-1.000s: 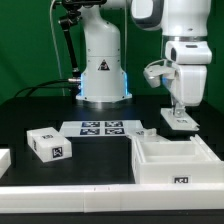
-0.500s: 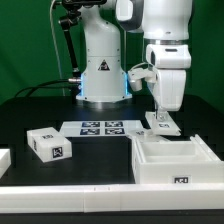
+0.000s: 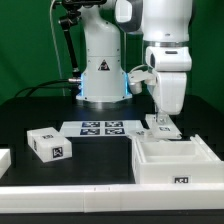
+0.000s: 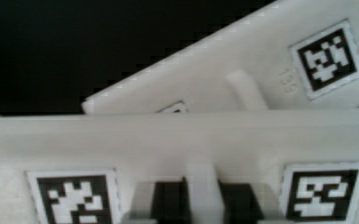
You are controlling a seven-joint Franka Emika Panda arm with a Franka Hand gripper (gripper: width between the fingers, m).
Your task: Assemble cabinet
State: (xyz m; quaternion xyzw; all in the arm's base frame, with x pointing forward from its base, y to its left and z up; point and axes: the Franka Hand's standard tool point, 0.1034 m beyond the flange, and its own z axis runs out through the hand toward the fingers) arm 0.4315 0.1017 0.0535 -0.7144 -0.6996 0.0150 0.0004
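The cabinet body [image 3: 170,160], a large open white box with a tag on its front, stands at the front on the exterior view's right. Just behind it, my gripper [image 3: 163,117] points down and is shut on a flat white tagged panel [image 3: 160,124], which rests low near the table. In the wrist view my two dark fingers [image 4: 165,202] pinch a raised white rib of this panel [image 4: 201,190], with tags on either side. A second white tagged panel [image 4: 247,65] lies slanted beyond it.
A small white tagged box [image 3: 48,144] lies at the front on the exterior view's left. The marker board [image 3: 100,128] lies in the middle. Another white piece [image 3: 3,160] shows at the left edge. The robot base [image 3: 102,70] stands behind.
My gripper has moved toward the exterior view's left with the white panel, mostly in the first half second. It has barely moved since.
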